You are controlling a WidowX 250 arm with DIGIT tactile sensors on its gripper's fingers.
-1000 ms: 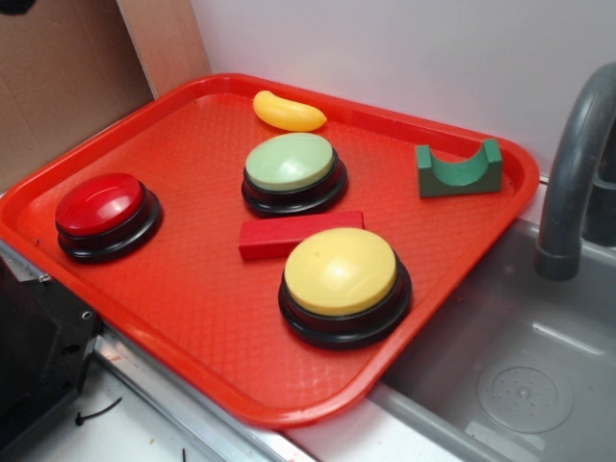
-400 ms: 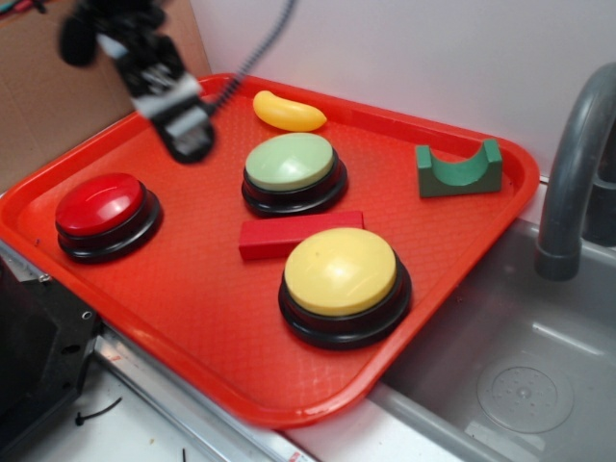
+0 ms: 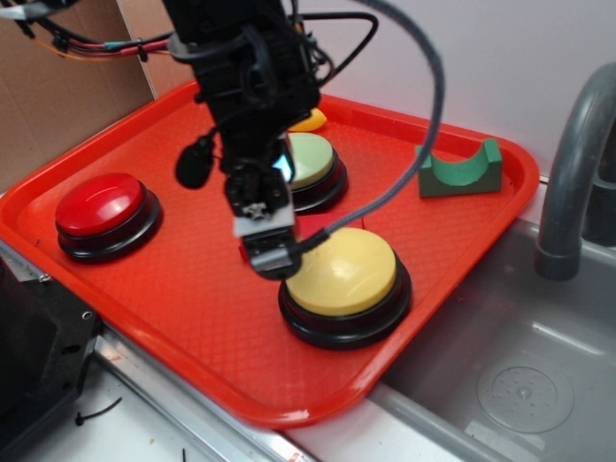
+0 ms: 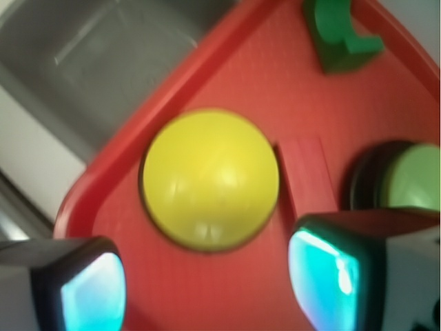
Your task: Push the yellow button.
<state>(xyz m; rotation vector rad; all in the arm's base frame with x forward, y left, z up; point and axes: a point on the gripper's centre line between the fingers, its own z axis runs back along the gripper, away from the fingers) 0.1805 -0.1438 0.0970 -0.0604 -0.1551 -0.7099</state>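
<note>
The yellow button (image 3: pixel 342 271) (image 4: pixel 210 178), a pale-yellow dome on a black base, sits near the front right of the red tray (image 3: pixel 192 308). My gripper (image 3: pixel 271 214) (image 4: pixel 207 289) hangs over the tray just left of the button, between it and the pale-green button (image 3: pixel 313 159) (image 4: pixel 413 179). In the wrist view its two cyan pads (image 4: pixel 320 276) stand wide apart with only bare tray between them, so it is open. The button lies just ahead of the fingertips, apart from them.
A red button (image 3: pixel 98 204) sits at the tray's left. A red block (image 3: pixel 322 223) (image 4: pixel 306 172) is mostly hidden behind the arm. A green arch block (image 3: pixel 460 168) and a yellow banana piece (image 3: pixel 310 120) lie at the back. Sink (image 3: pixel 500 366) and faucet (image 3: pixel 577 173) are to the right.
The arm came in from the upper left and swung down across the tray, from beside the green button to just left of the yellow button. No object has moved.
</note>
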